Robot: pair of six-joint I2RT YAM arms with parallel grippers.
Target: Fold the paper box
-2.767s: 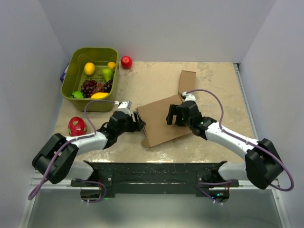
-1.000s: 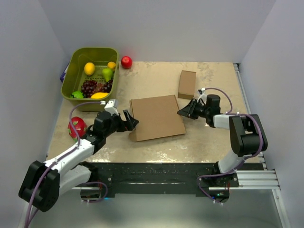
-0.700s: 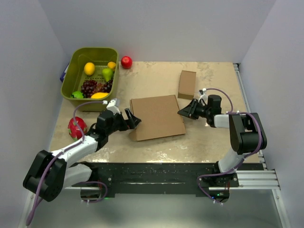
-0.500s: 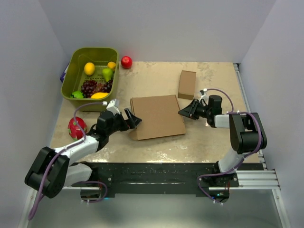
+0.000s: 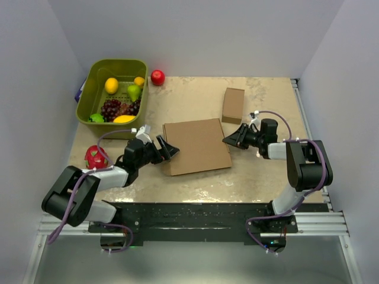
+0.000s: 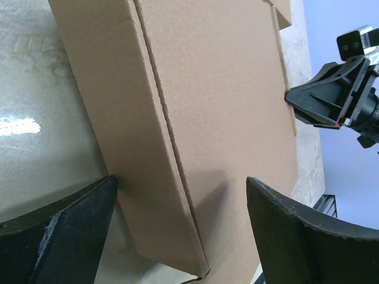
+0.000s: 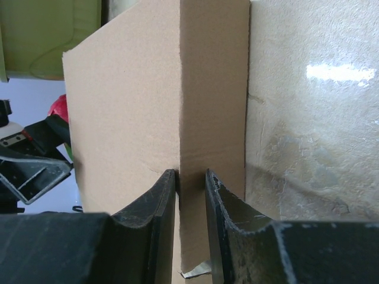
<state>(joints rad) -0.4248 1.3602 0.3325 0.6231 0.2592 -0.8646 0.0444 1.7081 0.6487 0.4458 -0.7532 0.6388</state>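
The paper box (image 5: 195,146) lies shut and flat in the middle of the table, a plain brown shallow rectangle. My left gripper (image 5: 167,149) is open wide at its left edge. In the left wrist view one finger sits low beside the side wall and the other over the lid (image 6: 225,106); the left gripper (image 6: 180,183) touches nothing. My right gripper (image 5: 228,141) is at the box's right edge. In the right wrist view its fingers (image 7: 190,174) stand a narrow gap apart with brown card (image 7: 210,89) of the box's side filling that gap.
A green basket (image 5: 116,61) of fruit stands at the back left, with a red apple (image 5: 157,77) beside it. A dragon fruit (image 5: 95,157) lies behind my left arm. A small brown cardboard box (image 5: 233,105) sits behind my right gripper.
The raised lid now lies flat and the right gripper has moved off it to the right edge. In the last second the left gripper slid closer to the box's left edge.
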